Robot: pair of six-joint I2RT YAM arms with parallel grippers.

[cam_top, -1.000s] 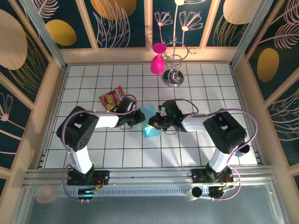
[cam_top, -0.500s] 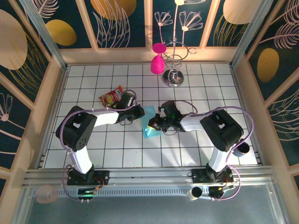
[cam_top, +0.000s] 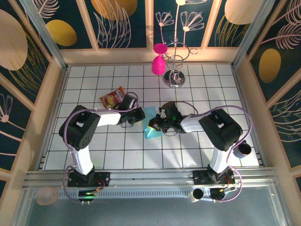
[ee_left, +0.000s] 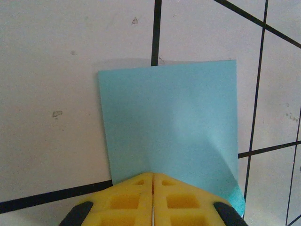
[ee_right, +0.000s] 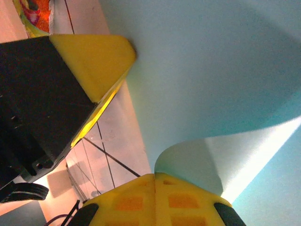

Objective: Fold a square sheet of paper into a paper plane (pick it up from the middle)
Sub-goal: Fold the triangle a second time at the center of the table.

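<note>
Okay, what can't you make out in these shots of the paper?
Top view: middle of the sheet, under the left gripper and right gripper.
Left wrist: the sheet's near edge, behind the fingers; any pinch is unclear.
Right wrist: the sheet's outline, cut off by the frame; the packet too.

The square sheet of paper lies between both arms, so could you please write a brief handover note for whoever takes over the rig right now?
Left gripper: shut, pinching one edge of the square sheet of paper.
Right gripper: shut on a curled-up part of the sheet, facing the left gripper.
Sheet: mid-table, between the arms. The snack packet lies apart, further back on the left.
Done: both grippers have hold of the sheet.
Left: no plane shape yet; the folds are all to do.
</note>
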